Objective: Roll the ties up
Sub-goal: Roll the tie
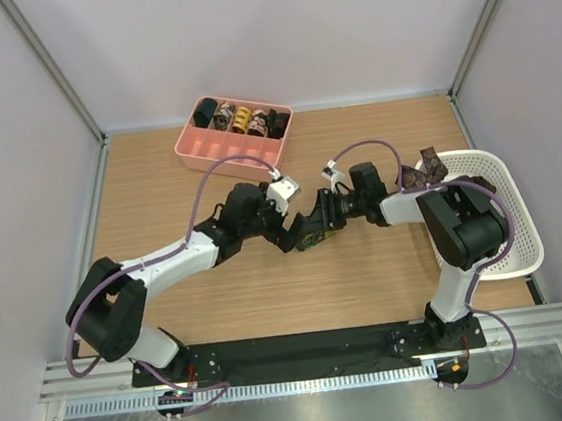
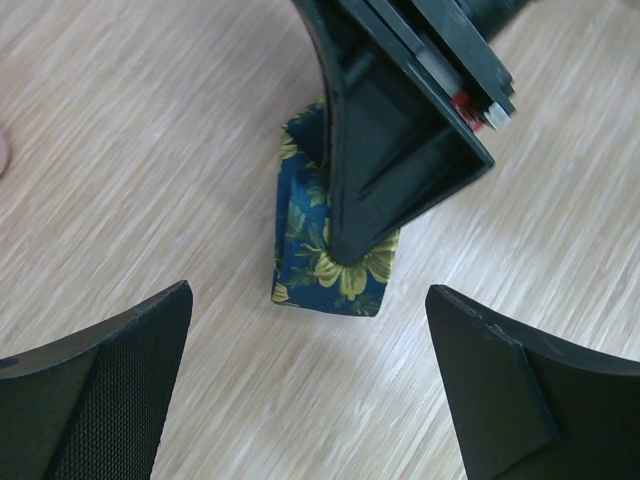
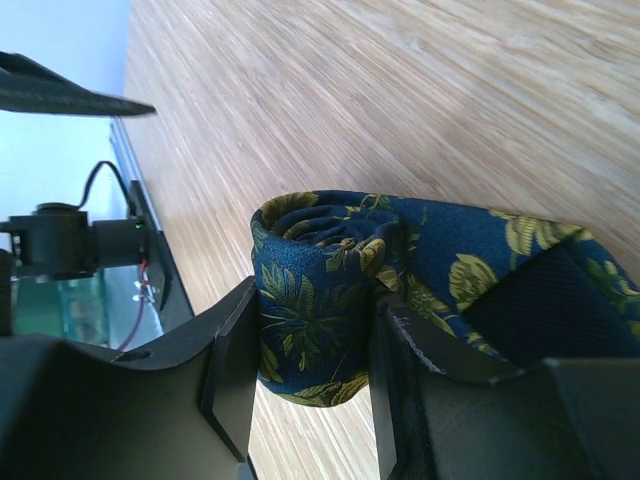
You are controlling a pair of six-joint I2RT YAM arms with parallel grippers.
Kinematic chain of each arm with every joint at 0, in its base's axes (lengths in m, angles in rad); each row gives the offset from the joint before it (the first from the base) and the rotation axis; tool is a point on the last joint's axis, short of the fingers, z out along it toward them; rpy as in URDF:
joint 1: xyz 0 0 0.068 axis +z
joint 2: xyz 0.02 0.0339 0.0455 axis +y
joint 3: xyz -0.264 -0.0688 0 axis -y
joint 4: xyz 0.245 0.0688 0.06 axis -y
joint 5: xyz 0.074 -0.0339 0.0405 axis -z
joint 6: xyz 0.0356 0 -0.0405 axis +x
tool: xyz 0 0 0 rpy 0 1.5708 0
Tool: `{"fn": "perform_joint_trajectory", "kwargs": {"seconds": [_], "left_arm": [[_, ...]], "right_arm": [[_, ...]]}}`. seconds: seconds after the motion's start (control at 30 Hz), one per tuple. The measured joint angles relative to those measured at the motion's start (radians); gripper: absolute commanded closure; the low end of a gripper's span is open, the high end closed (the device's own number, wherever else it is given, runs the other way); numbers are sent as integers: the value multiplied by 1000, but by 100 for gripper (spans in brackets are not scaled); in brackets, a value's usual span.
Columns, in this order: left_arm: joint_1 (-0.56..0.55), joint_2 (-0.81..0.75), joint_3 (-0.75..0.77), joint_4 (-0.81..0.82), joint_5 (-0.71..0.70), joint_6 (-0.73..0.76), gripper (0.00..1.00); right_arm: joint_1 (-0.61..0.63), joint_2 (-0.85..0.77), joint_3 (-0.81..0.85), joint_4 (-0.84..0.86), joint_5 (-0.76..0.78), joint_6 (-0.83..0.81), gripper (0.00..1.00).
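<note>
A navy tie [image 3: 440,250] with yellow-green flower print is wound into a small coil on the wooden table. My right gripper [image 3: 312,345] is shut on that coil, one finger on each side. From the left wrist view, the coil [image 2: 345,290] stands on the table under the right arm's black finger [image 2: 390,160]. My left gripper [image 2: 310,400] is open just short of it, nothing between its fingers. From above, both grippers meet at the tie [image 1: 312,237] mid-table: left gripper [image 1: 291,231], right gripper [image 1: 322,216]. Several rolled ties [image 1: 241,120] lie in a pink tray [image 1: 190,152].
The pink tray stands at the back, left of centre. A white perforated basket [image 1: 522,207] stands at the right edge, with a dark patterned tie [image 1: 431,165] hanging over its far-left rim. Purple cables arc above both arms.
</note>
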Motion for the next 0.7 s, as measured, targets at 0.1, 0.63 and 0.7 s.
{"fn": "perform_joint_trajectory", "kwargs": {"seconds": [0.1,0.63,0.7], "left_arm": [[-9,48,32,-19,41,50,0],[-54,341,291,-227,97,248,0],[-54,374,335,-256,105,268,0]], "right_arm": [[-29,23,-11,38,-44,28,78],[-74,77,-11,74,-116,86,80],[-76,80,-8,70,-118,86,80]]}}
